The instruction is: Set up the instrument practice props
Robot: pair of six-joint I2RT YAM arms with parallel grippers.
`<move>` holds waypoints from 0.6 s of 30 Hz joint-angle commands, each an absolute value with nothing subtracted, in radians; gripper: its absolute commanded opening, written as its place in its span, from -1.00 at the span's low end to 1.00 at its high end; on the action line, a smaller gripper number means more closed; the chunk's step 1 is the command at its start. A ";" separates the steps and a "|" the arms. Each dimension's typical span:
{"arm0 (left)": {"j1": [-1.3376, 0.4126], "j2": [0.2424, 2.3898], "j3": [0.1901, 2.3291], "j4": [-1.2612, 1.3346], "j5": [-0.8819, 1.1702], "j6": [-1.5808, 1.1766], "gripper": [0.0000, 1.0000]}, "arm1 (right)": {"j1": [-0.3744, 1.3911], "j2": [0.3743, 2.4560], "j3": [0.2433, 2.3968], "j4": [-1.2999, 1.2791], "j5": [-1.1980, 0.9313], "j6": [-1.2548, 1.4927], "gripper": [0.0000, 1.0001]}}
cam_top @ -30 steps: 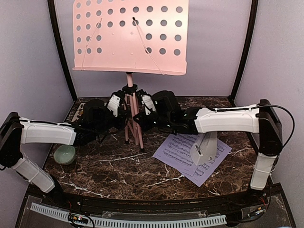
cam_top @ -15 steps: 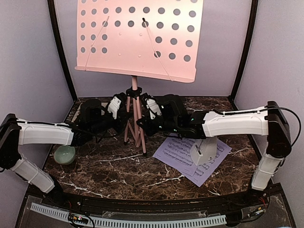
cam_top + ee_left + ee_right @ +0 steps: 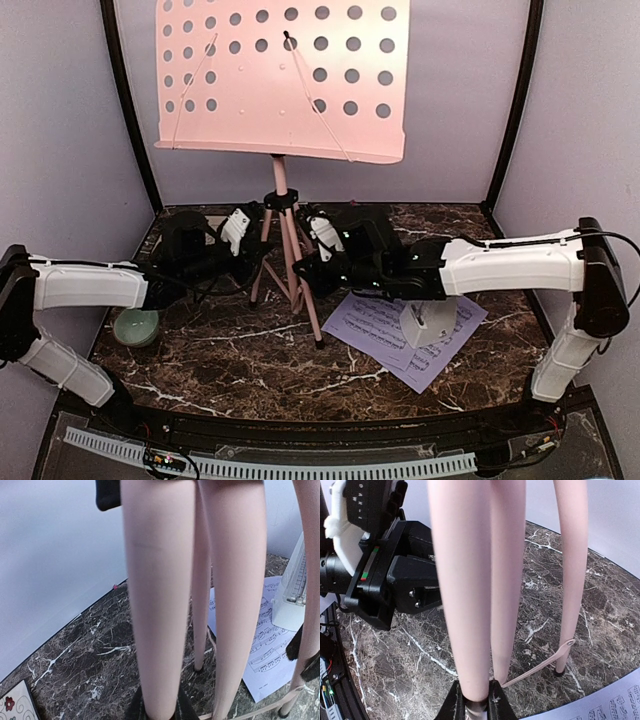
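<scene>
1. Currently the music stand (image 3: 283,190) is near the middle of the table, with its pink perforated desk up top and its tripod legs spread below.
2. The left gripper (image 3: 252,258) comes in from the left-edge side. Its jaws are narrow and clamped on the left leg (image 3: 159,595), and the left wrist view shows that leg pinched between the fingertips (image 3: 137,709).
3. The right gripper (image 3: 305,272) comes in from the right-edge side. Its jaws are narrow too, closed on the front leg (image 3: 465,590) about halfway down, as the right wrist view shows.
4. A third leg's foot (image 3: 560,671) touches the marble; whether the other feet do cannot be told.
5. The sheet-music pages (image 3: 375,320) lie flat and overlapping, right of the table's centre, toward the right edge.
6. The metronome (image 3: 428,322) stands upright on the pages, partly under the right arm.
7. The bowl (image 3: 135,326), pale green, sits near the left edge just beside the left arm. Only its own inner wall shows inside.
8. The coaster (image 3: 15,707), with a floral pattern, lies flat by a table edge next to the wall, apart from the stand.
</scene>
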State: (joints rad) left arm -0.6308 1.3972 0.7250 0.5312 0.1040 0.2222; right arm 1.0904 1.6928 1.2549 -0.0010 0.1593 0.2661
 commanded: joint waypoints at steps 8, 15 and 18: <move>-0.461 1.335 0.720 0.555 -0.140 0.273 -1.00 | 1.107 1.500 1.116 -0.024 0.213 0.331 -1.00; -0.461 1.339 0.704 0.603 -0.106 0.285 -1.00 | 1.143 1.506 1.072 0.012 0.201 0.342 -1.00; -0.462 1.328 0.725 0.588 -0.104 0.309 -1.00 | 1.147 1.528 1.067 0.019 0.197 0.344 -1.00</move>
State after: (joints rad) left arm -0.6029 1.3758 0.7097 0.4999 0.1974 0.2756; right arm 1.1309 1.5837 1.1007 0.0914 0.1776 0.2947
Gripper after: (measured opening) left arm 0.135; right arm 0.118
